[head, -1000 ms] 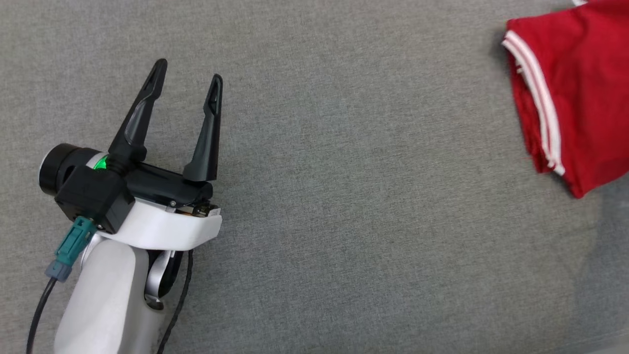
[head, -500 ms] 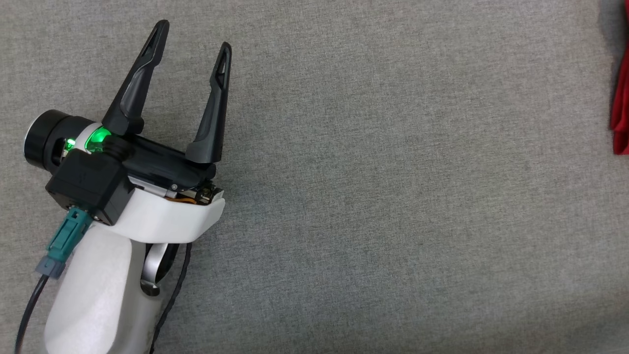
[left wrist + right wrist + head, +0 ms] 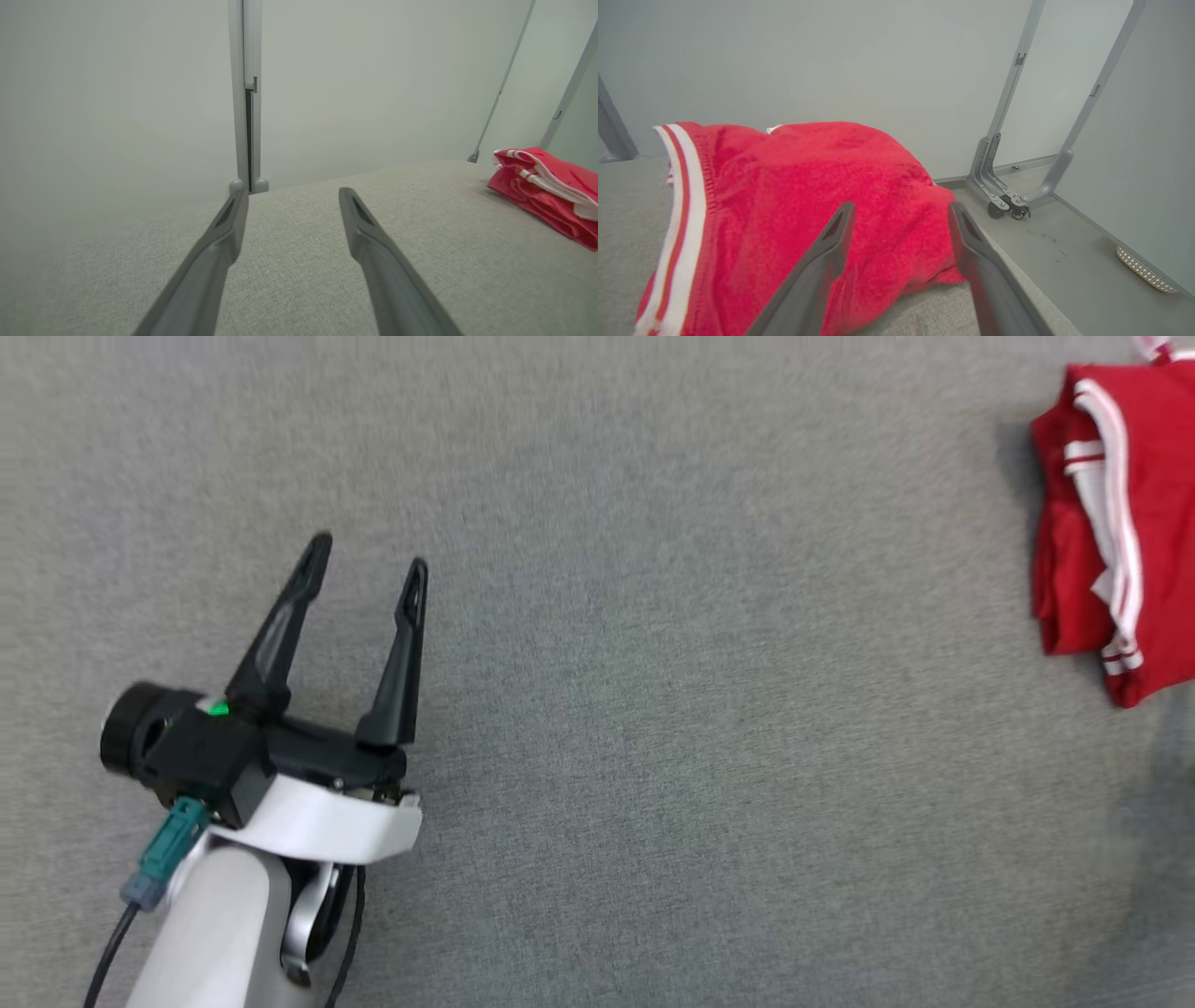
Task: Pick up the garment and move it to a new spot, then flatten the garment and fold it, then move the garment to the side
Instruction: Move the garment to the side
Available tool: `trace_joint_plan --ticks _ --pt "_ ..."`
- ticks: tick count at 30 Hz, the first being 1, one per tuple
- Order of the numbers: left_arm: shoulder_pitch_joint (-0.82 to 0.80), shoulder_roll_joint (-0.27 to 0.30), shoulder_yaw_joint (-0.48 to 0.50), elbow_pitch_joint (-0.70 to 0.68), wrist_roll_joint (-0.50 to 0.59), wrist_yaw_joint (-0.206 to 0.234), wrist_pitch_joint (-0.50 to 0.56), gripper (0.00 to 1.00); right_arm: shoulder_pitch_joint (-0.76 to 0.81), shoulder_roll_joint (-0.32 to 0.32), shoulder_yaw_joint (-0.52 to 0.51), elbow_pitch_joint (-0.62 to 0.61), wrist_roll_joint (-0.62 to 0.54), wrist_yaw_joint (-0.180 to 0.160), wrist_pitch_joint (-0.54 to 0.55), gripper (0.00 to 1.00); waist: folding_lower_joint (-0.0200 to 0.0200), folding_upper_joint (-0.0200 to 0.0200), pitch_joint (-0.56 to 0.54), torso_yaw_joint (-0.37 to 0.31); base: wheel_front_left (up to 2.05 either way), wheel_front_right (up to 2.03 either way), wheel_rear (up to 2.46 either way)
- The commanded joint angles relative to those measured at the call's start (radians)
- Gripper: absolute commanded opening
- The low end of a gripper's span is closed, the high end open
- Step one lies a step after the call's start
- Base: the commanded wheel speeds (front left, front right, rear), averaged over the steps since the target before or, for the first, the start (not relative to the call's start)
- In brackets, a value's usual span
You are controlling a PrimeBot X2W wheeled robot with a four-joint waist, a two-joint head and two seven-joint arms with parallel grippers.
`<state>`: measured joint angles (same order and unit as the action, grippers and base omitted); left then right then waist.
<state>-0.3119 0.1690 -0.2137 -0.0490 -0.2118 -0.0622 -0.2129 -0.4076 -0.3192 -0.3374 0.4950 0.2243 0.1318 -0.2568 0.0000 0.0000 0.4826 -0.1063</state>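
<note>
Currently 1 garment; left pincer, right pincer spread.

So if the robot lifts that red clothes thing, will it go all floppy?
Probably floppy: the red garment lies in soft, rumpled folds, so it would likely droop and come unfolded. It looks thin, so probably light. Pushed across the grey cloth surface, it might bunch up rather than slide.
</note>
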Motion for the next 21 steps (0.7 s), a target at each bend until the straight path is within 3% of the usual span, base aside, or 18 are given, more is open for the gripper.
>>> trace_joint_plan --ticks 1,10,21 --pt "0.03 -0.001 0.007 0.01 -0.008 0.011 -0.004 1.0 0.06 0.03 0.007 -0.072 -0.014 -0.002 -0.009 1.0 0.0 0.0 -0.088 -0.003 0.0 0.0 0.0" --pt "0.155 -0.031 0.024 0.064 -0.052 0.054 -0.015 1.0 0.35 0.202 0.09 -0.432 -0.058 -0.002 0.064 1.0 0.0 0.0 -0.24 0.06 0.0 0.0 0.0" --pt "0.266 -0.041 0.056 0.111 -0.105 0.077 -0.026 1.0 0.5 0.256 0.176 -0.641 -0.079 -0.002 0.197 1.0 0.0 0.0 -0.354 0.156 0.0 0.0 0.0"
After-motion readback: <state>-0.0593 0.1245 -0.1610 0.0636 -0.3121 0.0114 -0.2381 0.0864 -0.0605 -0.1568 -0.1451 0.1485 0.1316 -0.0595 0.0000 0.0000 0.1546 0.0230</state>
